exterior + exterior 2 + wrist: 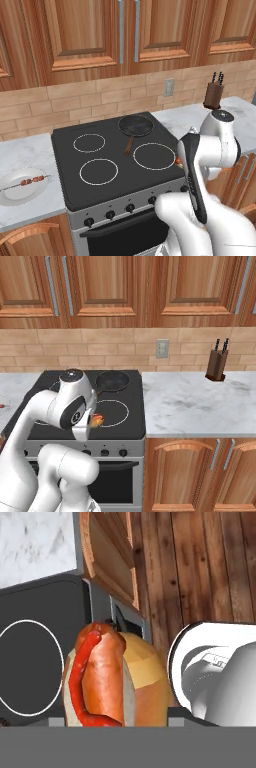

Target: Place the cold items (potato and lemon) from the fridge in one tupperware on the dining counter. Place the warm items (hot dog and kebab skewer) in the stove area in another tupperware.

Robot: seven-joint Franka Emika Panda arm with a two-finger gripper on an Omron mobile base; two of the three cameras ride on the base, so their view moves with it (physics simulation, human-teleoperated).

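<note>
The hot dog, a sausage in a bun with a red stripe of sauce, sits close up in the hand view with my gripper shut on it. It hangs over the front right part of the black stove. From the base cameras it peeks out beside the arm as the hot dog and as a small red bit of hot dog. The kebab skewer lies on a white plate on the counter left of the stove. Potato, lemon and tupperware are out of view.
A dark frying pan rests on the back right burner, handle pointing forward. A knife block stands at the back of the marble counter right of the stove. Wooden cabinets hang above, and the oven door and knobs lie below.
</note>
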